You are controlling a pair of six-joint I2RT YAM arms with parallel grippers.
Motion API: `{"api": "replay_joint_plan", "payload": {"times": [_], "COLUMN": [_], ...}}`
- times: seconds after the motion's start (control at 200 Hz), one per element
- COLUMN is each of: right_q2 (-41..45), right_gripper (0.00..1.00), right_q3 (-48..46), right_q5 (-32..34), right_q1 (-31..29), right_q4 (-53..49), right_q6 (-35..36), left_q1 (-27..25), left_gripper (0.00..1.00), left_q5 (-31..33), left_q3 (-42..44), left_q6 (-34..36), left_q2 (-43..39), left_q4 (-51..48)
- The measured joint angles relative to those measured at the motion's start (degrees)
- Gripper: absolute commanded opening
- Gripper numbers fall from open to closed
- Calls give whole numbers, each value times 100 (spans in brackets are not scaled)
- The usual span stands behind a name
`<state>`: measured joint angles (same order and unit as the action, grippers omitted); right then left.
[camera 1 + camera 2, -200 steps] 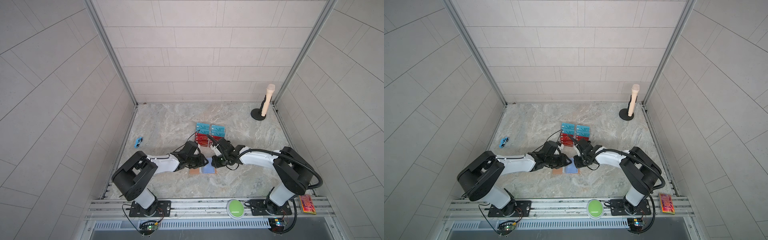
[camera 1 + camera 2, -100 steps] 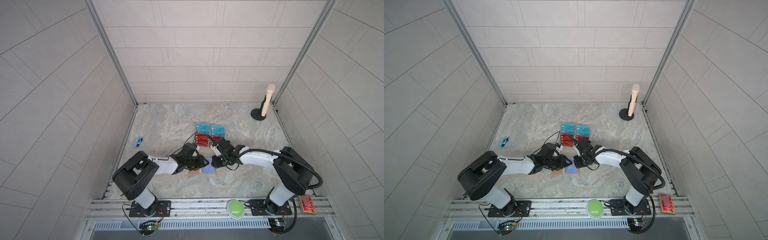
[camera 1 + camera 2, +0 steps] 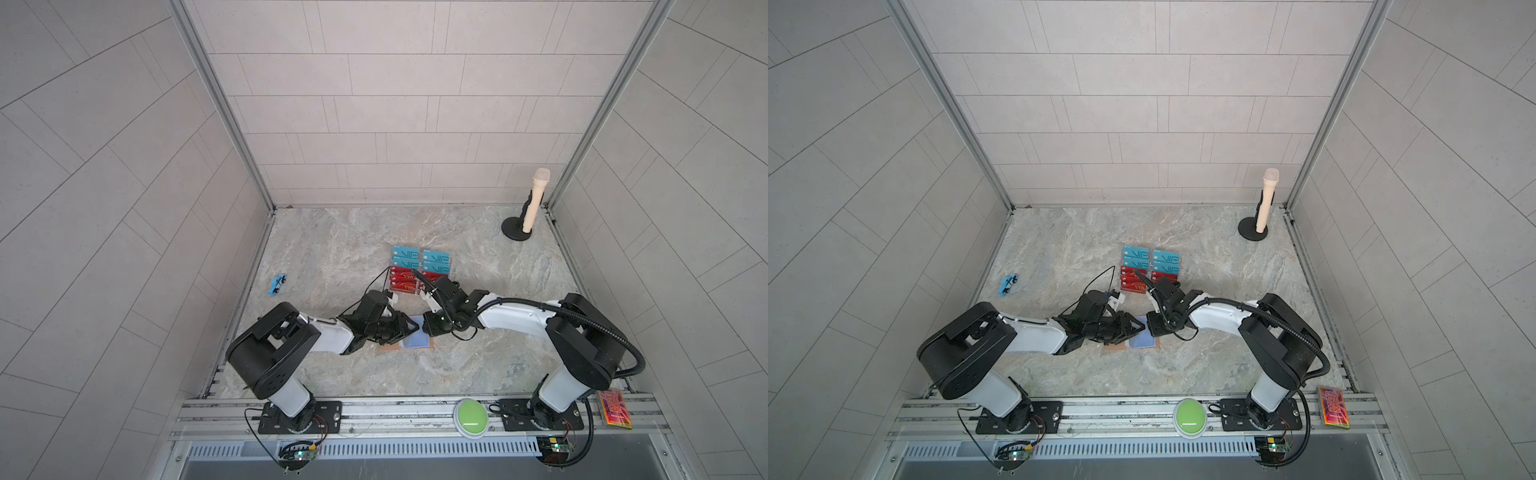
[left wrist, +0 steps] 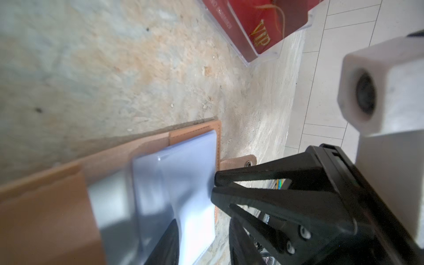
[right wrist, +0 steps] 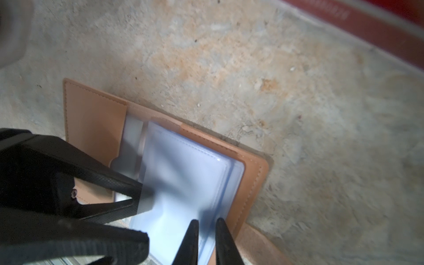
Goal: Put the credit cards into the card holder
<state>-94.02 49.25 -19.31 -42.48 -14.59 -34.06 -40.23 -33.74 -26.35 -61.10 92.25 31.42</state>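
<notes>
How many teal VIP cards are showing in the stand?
4 teal cards in the clear stand, far tiers. Seen from above: left column, rearmost and the one before it; right column likewise. More may be hidden behind them.

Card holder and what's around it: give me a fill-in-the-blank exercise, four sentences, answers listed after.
The card holder lies ___ on the table.
The right gripper pinches its pale-___ sleeve.
The cards behind it are blue and ___.
The big round button is ___.
Missing words: open; blue; red; green.
</notes>
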Motion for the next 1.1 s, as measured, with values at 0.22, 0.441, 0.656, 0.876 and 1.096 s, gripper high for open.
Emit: {"api": "replay_joint_plan", "payload": {"times": [0.22,0.441,0.656,0.876,1.096], "right_q2": [0,129,372,404,667], "right_gripper": [18,19,20,20,20], "right_q3": [0,0,0,0,-11], "right_q5": [13,55,96,144,181], "right_q1": [-2,-2,-17,-17,20], "right_q4": [-2,-9,-4,-17,-13], "right_q6": [-2,-4,-4,-35,-74], "left_q1": [46,90,122,125,127], "left_gripper": [37,32,19,10,5], "left_q5": [-76,-107,-72,-81,-79], "left_q3": [-48,-52,2,28,63], "left_q6": [-59,-61,-118,-146,-144], "left_q2": [199,326,354,354,354], "left_q4": [208,396,595,737,754]}}
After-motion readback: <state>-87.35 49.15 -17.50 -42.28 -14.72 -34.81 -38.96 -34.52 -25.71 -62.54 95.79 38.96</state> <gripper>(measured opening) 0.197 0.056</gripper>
